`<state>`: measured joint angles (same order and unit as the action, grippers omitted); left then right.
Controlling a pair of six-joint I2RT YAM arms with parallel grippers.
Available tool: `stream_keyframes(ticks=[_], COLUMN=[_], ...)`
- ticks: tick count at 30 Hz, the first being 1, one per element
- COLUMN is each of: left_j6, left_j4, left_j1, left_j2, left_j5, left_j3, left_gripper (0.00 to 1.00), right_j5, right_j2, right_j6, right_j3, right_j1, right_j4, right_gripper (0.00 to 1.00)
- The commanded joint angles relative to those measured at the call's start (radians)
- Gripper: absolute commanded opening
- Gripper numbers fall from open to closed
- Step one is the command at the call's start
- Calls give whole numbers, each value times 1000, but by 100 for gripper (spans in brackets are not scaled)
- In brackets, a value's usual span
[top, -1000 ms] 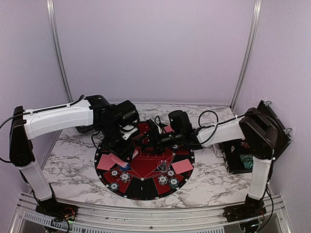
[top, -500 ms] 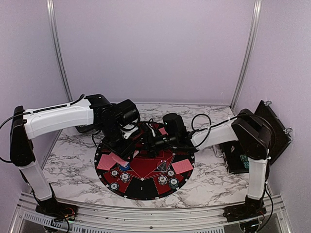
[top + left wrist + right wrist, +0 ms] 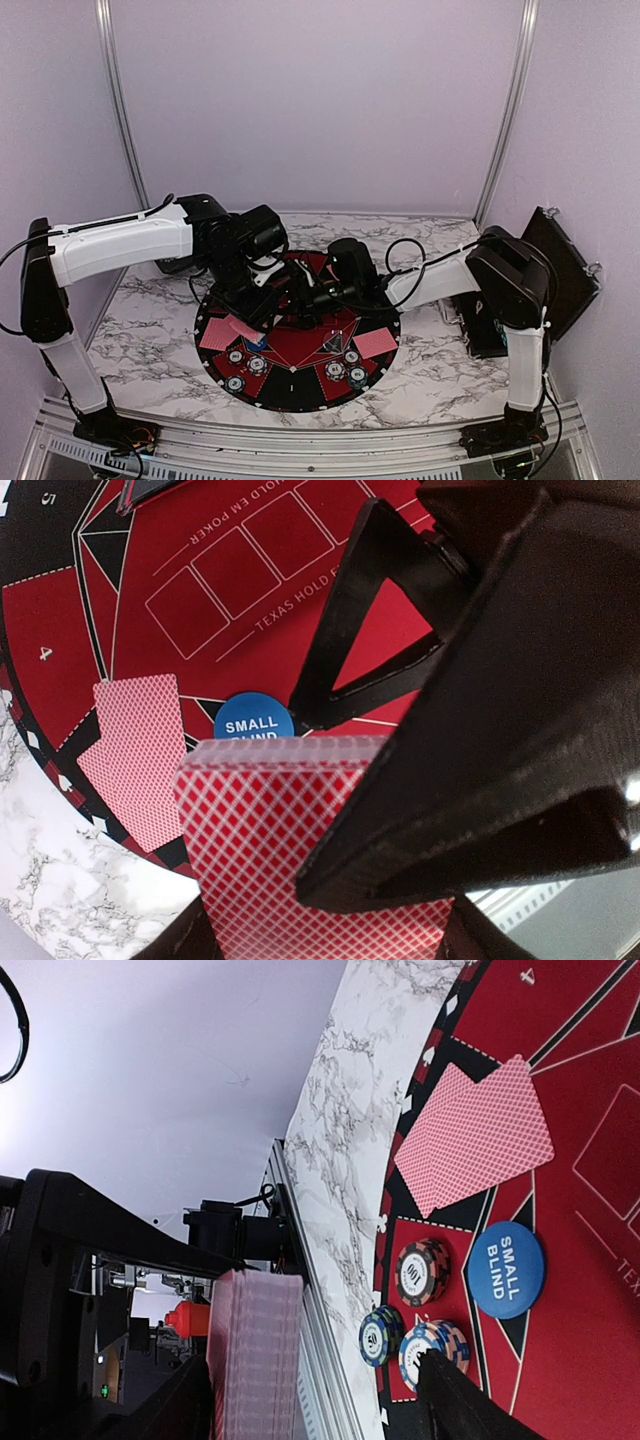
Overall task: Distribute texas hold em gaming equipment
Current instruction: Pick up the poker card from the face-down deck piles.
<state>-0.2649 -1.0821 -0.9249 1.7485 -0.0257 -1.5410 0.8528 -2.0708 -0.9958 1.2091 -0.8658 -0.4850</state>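
My left gripper (image 3: 320,920) is shut on a deck of red-backed playing cards (image 3: 250,820) above the round black-and-red mat (image 3: 300,392). My right gripper (image 3: 315,1405) stands open around that deck (image 3: 255,1355). One of its black fingers (image 3: 480,760) lies over the top card, the other stands apart. Two dealt cards (image 3: 135,755) lie on the mat's left side beside a blue round SMALL BLIND marker (image 3: 257,720). Striped chips (image 3: 423,1271) sit next to the marker (image 3: 506,1269). In the top view both grippers meet over the mat's left half (image 3: 280,300).
Another pair of cards (image 3: 373,343) lies on the mat's right side, with chips (image 3: 345,372) near its front edge. A black case (image 3: 490,325) stands at the right on the marble table (image 3: 150,330). The metal rail (image 3: 300,445) runs along the near edge.
My right arm has reached further left, bringing its gripper up to the deck, and its jaws have narrowed slightly. The left arm and deck have stayed put.
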Motion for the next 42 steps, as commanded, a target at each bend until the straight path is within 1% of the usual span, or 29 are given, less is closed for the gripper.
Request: stream_keyframes(ticks=[1,19,36,42], left_j6=[2,3,2,3], left_j4=[-18,-18,-18,-18], left_j1=[-6,-6,-8,-6], left_j2=[-3,-6,-7,-7], left_j5=[1,4,4,3], left_j3=[-26,-21,-19,-18], left_gripper=[53,53,53,53], right_j5=[-21,-58,-63,-38], right_j2=[-12,30,58,74], right_j6=[33,57,51,13], right_j3=[35,-14,-32,-46], right_j1=[-3,47,59,54], right_j4=[43,70,62,-13], right_gripper=[68,65,64,65])
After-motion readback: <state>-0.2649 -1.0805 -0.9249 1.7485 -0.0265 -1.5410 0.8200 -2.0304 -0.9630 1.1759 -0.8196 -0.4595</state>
